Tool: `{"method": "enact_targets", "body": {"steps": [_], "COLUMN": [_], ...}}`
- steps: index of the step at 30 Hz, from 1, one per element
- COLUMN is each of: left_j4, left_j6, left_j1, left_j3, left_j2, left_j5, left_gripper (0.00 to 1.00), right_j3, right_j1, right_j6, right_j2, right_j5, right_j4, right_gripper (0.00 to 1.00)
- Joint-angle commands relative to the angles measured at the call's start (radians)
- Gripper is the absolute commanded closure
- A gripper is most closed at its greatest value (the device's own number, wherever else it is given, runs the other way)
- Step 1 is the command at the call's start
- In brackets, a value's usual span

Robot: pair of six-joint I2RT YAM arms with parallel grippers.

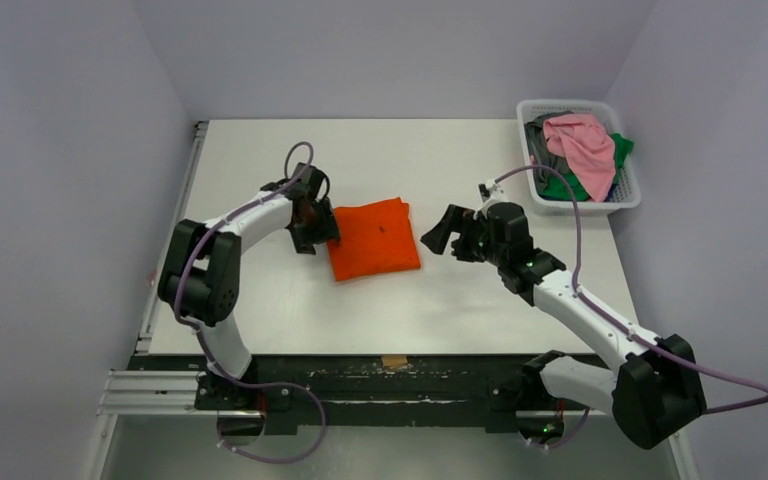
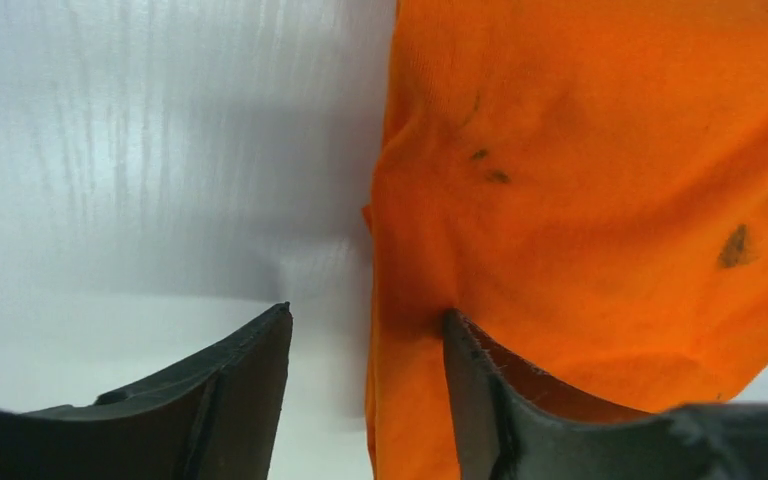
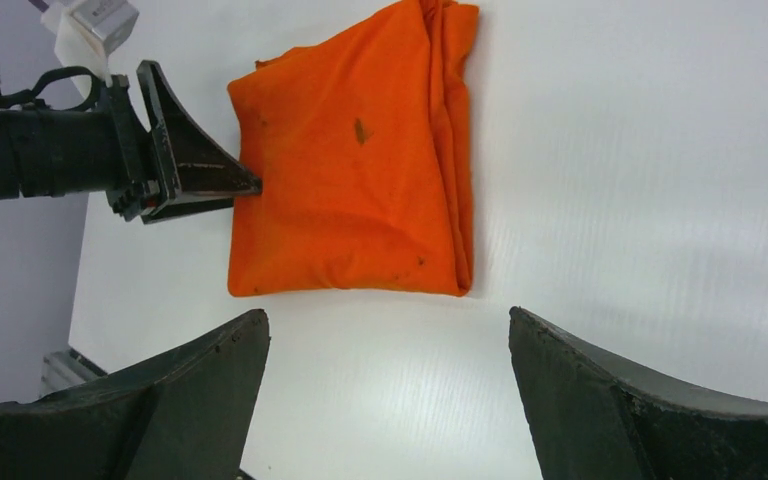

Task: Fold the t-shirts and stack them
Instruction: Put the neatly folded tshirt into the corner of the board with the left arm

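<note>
A folded bright orange t-shirt (image 1: 375, 238) with small dark specks lies flat in the middle of the table. My left gripper (image 1: 328, 232) is down at its left edge. In the left wrist view the jaws (image 2: 368, 310) stand apart astride that edge, one finger on the bare table and the other resting on the orange cloth (image 2: 580, 200). My right gripper (image 1: 440, 235) hovers open just right of the shirt, nothing between its fingers (image 3: 388, 314); it looks across the orange shirt (image 3: 350, 190). Pink (image 1: 585, 145), green (image 1: 620, 150) and grey (image 1: 545, 135) t-shirts lie heaped in the basket.
The white slotted basket (image 1: 628, 200) stands at the table's back right corner. A metal rail (image 1: 160, 390) runs along the near edge by the arm bases. White table surface (image 1: 410, 310) shows in front of the orange shirt.
</note>
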Motion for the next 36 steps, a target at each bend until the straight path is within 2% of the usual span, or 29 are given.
{"method": "enact_targets", "body": {"steps": [1, 4, 5, 6, 7, 10, 12, 15, 20, 23, 26, 31, 34, 36], "left_j4": [0.055, 0.045, 0.030, -0.025, -0.083, -0.245, -0.391, -0.494, -0.464, -0.516, -0.389, -0.301, -0.302, -0.278], "left_j6": [-0.024, -0.024, -0.024, -0.023, -0.023, 0.005, 0.039, 0.164, 0.342, 0.407, 0.497, 0.510, 0.460, 0.419], "left_j1": [-0.019, -0.028, -0.028, -0.027, -0.028, -0.028, -0.021, -0.006, 0.096, 0.136, 0.180, 0.292, 0.374, 0.442], "left_j3": [0.039, 0.085, 0.108, 0.143, 0.181, 0.319, 0.476, 0.645, 0.859, 1.065, 1.107, 1.227, 1.327, 1.336], "left_j2": [0.053, 0.115, 0.135, 0.158, 0.179, 0.231, 0.282, 0.360, 0.490, 0.580, 0.599, 0.665, 0.714, 0.719], "left_j5": [0.064, 0.073, 0.063, 0.020, -0.051, -0.271, -0.405, -0.540, -0.538, -0.582, -0.575, -0.489, -0.473, -0.414], "left_gripper": [0.49, 0.66, 0.75, 0.90, 1.00, 1.00, 1.00, 1.00, 1.00, 1.00, 1.00, 1.00, 1.00, 1.00], "right_j3": [0.003, 0.005, 0.007, 0.009, 0.009, 0.006, 0.002, -0.012, -0.011, -0.026, -0.017, -0.006, 0.005, 0.008], "right_j1": [-0.004, -0.004, -0.004, -0.004, -0.004, -0.004, -0.004, -0.004, -0.004, -0.004, -0.004, -0.005, -0.004, -0.004], "right_j6": [-0.038, -0.049, -0.052, -0.055, -0.061, -0.075, -0.088, -0.099, -0.121, -0.121, -0.129, -0.139, -0.145, -0.146], "right_j2": [-0.025, -0.017, -0.014, -0.011, -0.010, -0.016, -0.024, -0.050, -0.094, -0.109, -0.093, -0.056, -0.031, -0.016], "right_j5": [0.099, 0.109, 0.116, 0.121, 0.123, 0.124, 0.132, 0.168, 0.222, 0.274, 0.300, 0.343, 0.375, 0.384], "right_j4": [-0.036, -0.039, -0.042, -0.048, -0.055, -0.057, -0.063, -0.078, -0.113, -0.102, -0.112, -0.116, -0.120, -0.121], "right_gripper": [0.11, 0.11, 0.11, 0.11, 0.11, 0.11, 0.11, 0.11, 0.11, 0.11, 0.11, 0.11, 0.11, 0.11]}}
